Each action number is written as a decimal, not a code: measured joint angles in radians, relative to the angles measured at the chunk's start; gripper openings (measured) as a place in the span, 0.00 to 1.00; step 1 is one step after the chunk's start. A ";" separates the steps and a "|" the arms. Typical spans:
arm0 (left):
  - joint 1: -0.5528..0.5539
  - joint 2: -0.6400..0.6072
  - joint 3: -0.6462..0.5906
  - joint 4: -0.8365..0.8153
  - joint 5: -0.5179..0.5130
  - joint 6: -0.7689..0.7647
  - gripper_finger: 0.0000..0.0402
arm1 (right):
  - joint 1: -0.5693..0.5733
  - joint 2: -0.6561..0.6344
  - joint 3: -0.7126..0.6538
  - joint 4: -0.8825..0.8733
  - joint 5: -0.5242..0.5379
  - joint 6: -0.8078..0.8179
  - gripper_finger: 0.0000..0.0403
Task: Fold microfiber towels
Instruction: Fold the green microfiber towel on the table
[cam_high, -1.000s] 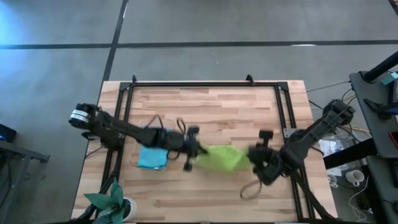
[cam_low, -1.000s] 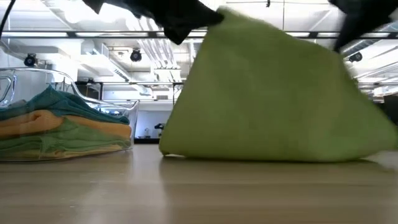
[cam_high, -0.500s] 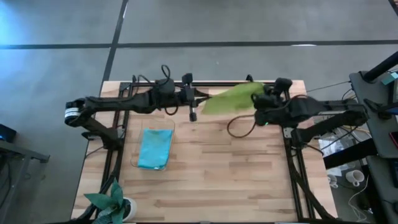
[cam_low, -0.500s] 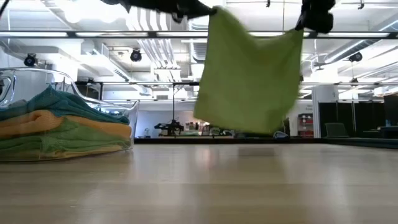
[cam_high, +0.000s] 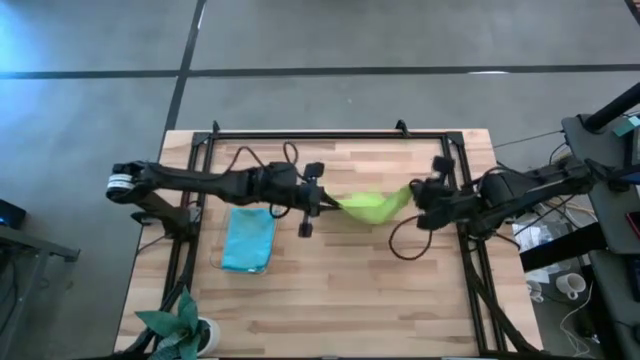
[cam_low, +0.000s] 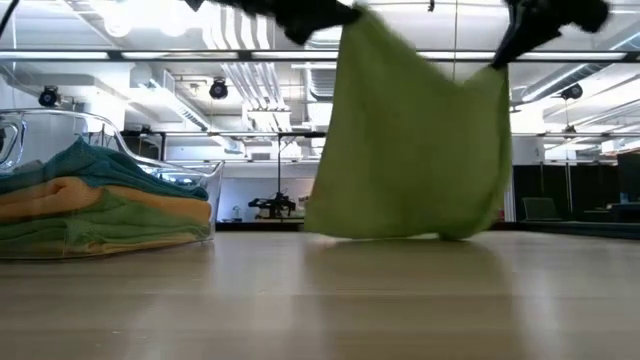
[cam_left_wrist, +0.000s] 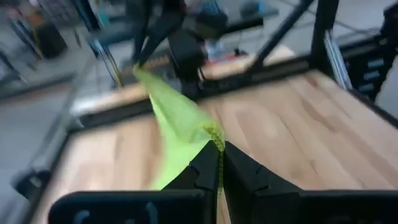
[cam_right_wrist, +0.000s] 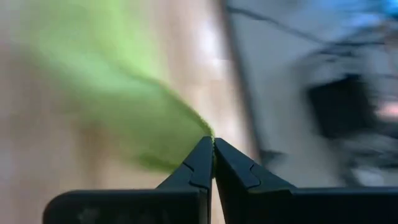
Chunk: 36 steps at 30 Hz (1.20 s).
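Note:
A lime green microfiber towel (cam_high: 368, 206) hangs spread between my two grippers over the middle of the table. My left gripper (cam_high: 322, 205) is shut on its left upper corner and my right gripper (cam_high: 415, 196) on its right upper corner. In the low view the towel (cam_low: 415, 140) hangs as a sheet with its lower edge (cam_low: 400, 236) at about table height; I cannot tell whether it touches the wood. More folded towels (cam_low: 95, 205) lie stacked in a clear bin on the left, a teal one (cam_high: 248, 238) on top. My left gripper pinches the towel's upper corner (cam_left_wrist: 213, 132) between its two fingers, coming nearly level from the table's left. The cloth hangs below the fingers and sags toward the other arm. My right gripper pinches the opposite upper corner (cam_right_wrist: 205, 132) between its two fingers, slanting down from the table's right. The towel hangs below it.
The clear bin (cam_high: 222, 262) with the stack stands left of centre. A potted plant (cam_high: 180, 325) stands at the near left corner. A black frame (cam_high: 330, 133) runs along the table's far and side edges. Bare wood (cam_high: 350, 290) lies toward the near edge.
Both grippers have lifted the lime towel off the table, swung it toward the far edge, and brought it back over the middle. It already hung spread between them with its lower edge at the wood; it still hangs spread out as a sheet. Both grippers stay shut.

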<state>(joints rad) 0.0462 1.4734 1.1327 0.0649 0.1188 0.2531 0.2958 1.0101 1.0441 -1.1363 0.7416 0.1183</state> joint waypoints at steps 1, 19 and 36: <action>-0.002 -0.013 0.008 0.006 -0.024 0.013 0.00 | 0.009 0.000 0.010 -0.013 0.078 0.027 0.02; 0.027 -0.099 0.041 0.096 -0.267 0.047 0.00 | 0.017 -0.013 0.178 0.134 -0.249 -0.118 0.02; 0.024 -0.110 0.046 0.081 -0.226 0.047 0.00 | 0.031 -0.011 0.210 0.091 -0.317 0.004 0.02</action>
<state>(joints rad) 0.0704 1.3630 1.1790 0.1459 -0.1072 0.2996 0.3272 0.9988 1.2543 -1.0457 0.4246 0.1228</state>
